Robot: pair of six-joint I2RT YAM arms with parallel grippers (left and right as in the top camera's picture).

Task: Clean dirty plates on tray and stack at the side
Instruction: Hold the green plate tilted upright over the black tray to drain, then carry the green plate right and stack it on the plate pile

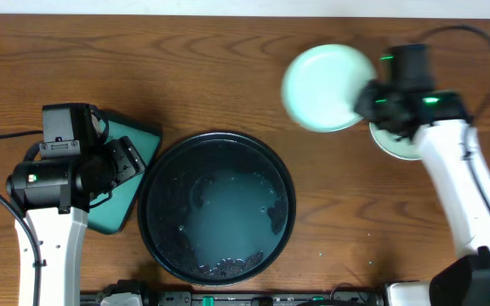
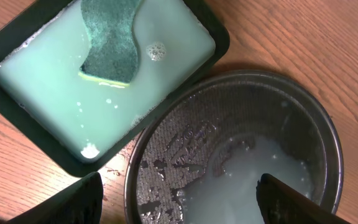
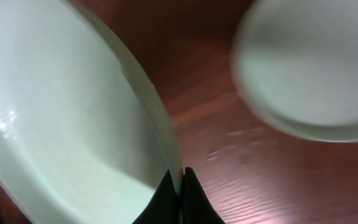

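Observation:
My right gripper [image 1: 368, 98] is shut on the rim of a mint-turquoise plate [image 1: 326, 87] and holds it tilted above the table at the back right. In the right wrist view the fingers [image 3: 179, 182] pinch that plate's edge [image 3: 61, 118]. A white plate [image 1: 395, 146] lies on the table just under the right arm, and it also shows in the right wrist view [image 3: 309, 62]. A third plate is not in view. The round black tray [image 1: 156, 183] holds milky soapy water and no plate. My left gripper [image 2: 179, 208] is open and empty above the tray's left rim [image 2: 138, 155].
A rectangular teal tray with a dark rim [image 1: 126, 200] sits left of the black tray, partly under my left arm. In the left wrist view it holds soapy water [image 2: 55, 93] and a green sponge [image 2: 107, 43]. Dark equipment lines the table's front edge.

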